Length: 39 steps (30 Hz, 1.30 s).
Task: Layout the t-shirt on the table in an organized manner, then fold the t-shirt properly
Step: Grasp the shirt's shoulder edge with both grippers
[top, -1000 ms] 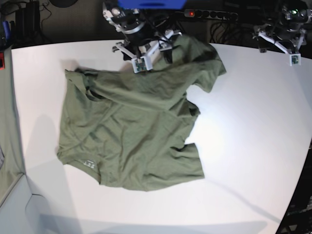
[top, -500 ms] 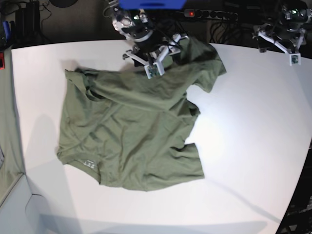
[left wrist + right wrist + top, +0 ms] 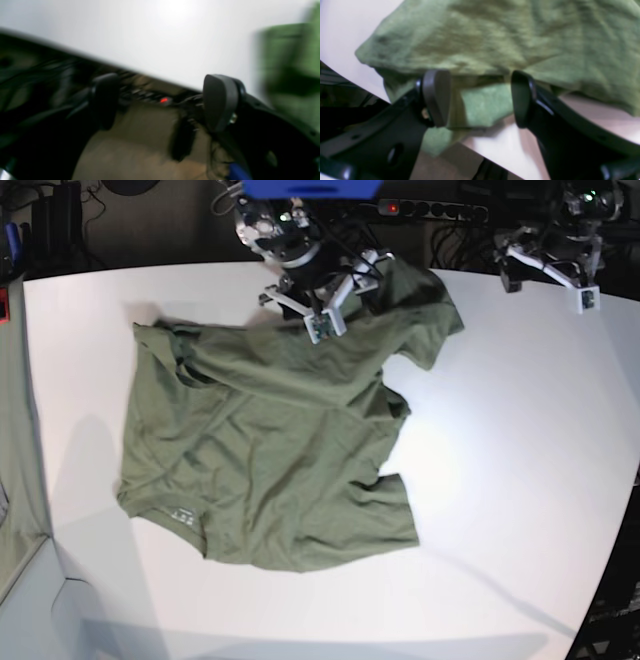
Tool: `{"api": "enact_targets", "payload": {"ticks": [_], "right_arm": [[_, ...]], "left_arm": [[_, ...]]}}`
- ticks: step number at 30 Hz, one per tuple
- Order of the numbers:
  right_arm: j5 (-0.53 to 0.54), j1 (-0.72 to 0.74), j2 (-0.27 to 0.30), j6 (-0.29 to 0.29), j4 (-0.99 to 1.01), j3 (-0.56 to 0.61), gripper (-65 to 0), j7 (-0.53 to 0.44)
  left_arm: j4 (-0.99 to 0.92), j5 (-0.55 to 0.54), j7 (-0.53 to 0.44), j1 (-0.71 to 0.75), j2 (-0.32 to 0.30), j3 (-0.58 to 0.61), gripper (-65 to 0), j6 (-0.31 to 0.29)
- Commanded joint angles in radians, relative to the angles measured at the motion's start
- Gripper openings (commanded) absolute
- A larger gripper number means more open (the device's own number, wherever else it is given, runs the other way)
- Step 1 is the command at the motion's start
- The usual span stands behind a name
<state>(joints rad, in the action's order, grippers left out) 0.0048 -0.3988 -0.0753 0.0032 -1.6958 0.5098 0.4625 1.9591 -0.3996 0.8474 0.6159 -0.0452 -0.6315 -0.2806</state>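
Hovering tool: right gripper (image 3: 322, 308), upper middle of the base view, over the far edge of the t-shirt (image 3: 270, 450); jaws spread, pinching nothing.
Cloth at the jaws: in the right wrist view a folded lip of the t-shirt (image 3: 480, 105) lies between the spread fingers (image 3: 436, 96), just ahead of them at the table's rim; whether either pad touches it I cannot tell.
Shirt position: crumpled on the table (image 3: 520, 480), left of centre in the base view, with a flap running toward the upper right.
Long axis: roughly lower left to upper right of the frame.
Other arm: left gripper (image 3: 550, 265), upper right corner, jaws spread and empty, well apart from the cloth, which shows only at the right edge of its own blurred view (image 3: 290, 70).
Nearer arm: the right, clearly.
Judgement: the next grab likely falls to the left gripper, closing on that upper-right flap.
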Motion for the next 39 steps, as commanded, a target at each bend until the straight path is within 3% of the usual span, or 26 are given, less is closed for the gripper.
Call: {"api": "enact_targets", "payload": {"ticks": [1,8,18,33,35,39], "right_arm": [[0.002,0.005,-0.001,0.004,-0.019,0.006,-26.4,-0.021],[0.002,0.028,0.064,0.001,-0.028,0.002,-26.4,-0.021],[0.002,0.034,0.133,-0.001,-0.089,0.002,-26.5,-0.021],[0.001,0.031,0.131,-0.001,-0.092,-0.083,-26.5,-0.020],[0.001,0.031,0.130,-0.001,-0.092,-0.086,-26.5,-0.020],[0.001,0.033,0.131,-0.001,-0.092,-0.086,-26.5,-0.020]], "left_arm": [[0.023,-0.026,-0.014,0.006,-0.005,0.011,-14.5,0.004],[0.016,-0.152,-0.018,0.000,-0.009,0.135,-14.6,0.004],[0.013,-0.164,-0.020,-0.054,-0.003,0.275,-14.7,0.005],[-0.054,-0.170,-0.020,-0.087,-0.002,0.279,-14.9,0.007],[-0.056,-0.170,-0.020,-0.095,0.000,0.279,-19.1,0.007],[-0.074,-0.170,-0.012,-0.113,0.012,0.279,-41.4,0.007]]}}
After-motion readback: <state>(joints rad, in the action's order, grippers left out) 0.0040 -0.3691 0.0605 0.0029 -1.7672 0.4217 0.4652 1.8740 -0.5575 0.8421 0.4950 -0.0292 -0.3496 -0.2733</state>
